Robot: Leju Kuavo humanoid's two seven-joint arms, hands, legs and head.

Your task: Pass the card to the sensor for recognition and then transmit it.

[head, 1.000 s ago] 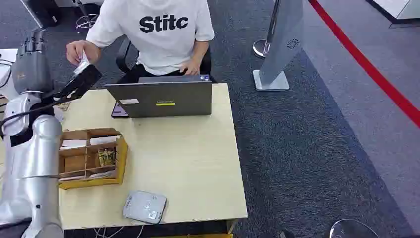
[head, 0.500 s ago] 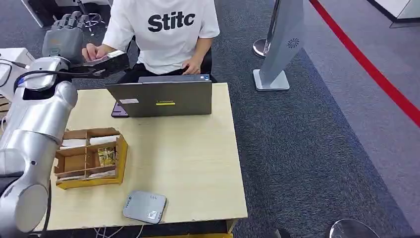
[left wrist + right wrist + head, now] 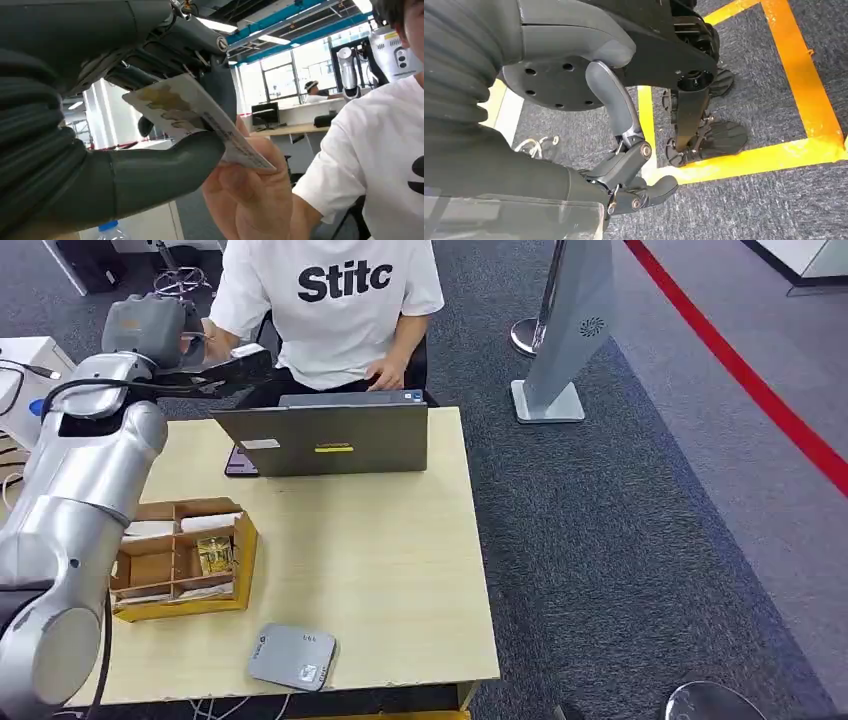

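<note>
In your head view, the left hand is raised past the far edge of the counter, in front of the seated person. The card sticks out from the fingers toward the person, whose hand meets it there. The sensor lies flat near the counter's near edge, well apart from the fingers, with the cardboard box and the laptop between.

In your left wrist view, the thumb presses one face of the card and the darker fingers back the other, so the hand grips it. The person's hand pinches the card's free end, just beyond the thumb tip.

In your right wrist view, the right hand hangs over the carpet floor, its fingers curled in around nothing.
</note>
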